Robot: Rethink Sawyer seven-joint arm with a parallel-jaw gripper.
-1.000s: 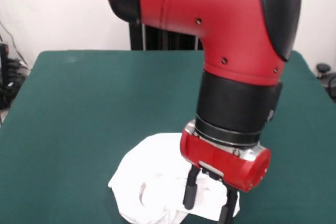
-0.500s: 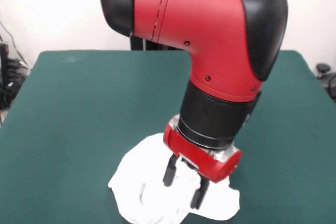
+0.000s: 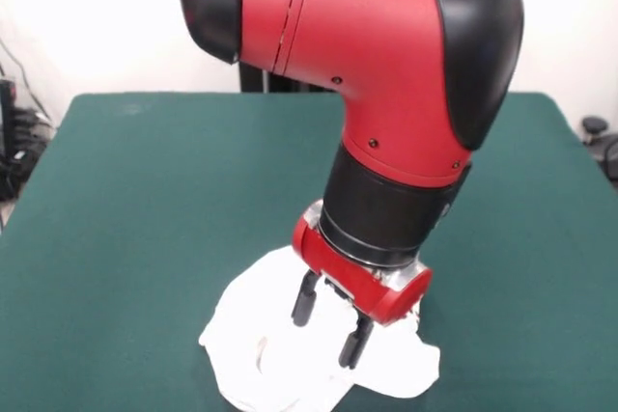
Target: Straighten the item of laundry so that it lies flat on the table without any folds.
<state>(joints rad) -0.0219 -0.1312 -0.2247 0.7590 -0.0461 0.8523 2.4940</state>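
Your gripper [image 3: 329,330] hangs with jaws apart over the crumpled item of laundry [image 3: 280,359] at the table's [image 3: 145,200] lower centre; it looks soft and limp, so pinch an outer edge.

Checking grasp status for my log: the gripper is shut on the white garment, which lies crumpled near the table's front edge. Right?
Not quite. In the front view the gripper is open, its fingers spread apart over the garment and gripping nothing. The garment does lie crumpled near the table's front edge.

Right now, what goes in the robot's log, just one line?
gripper: open, above shirt | shirt: crumpled, not flat | table: shirt near front edge
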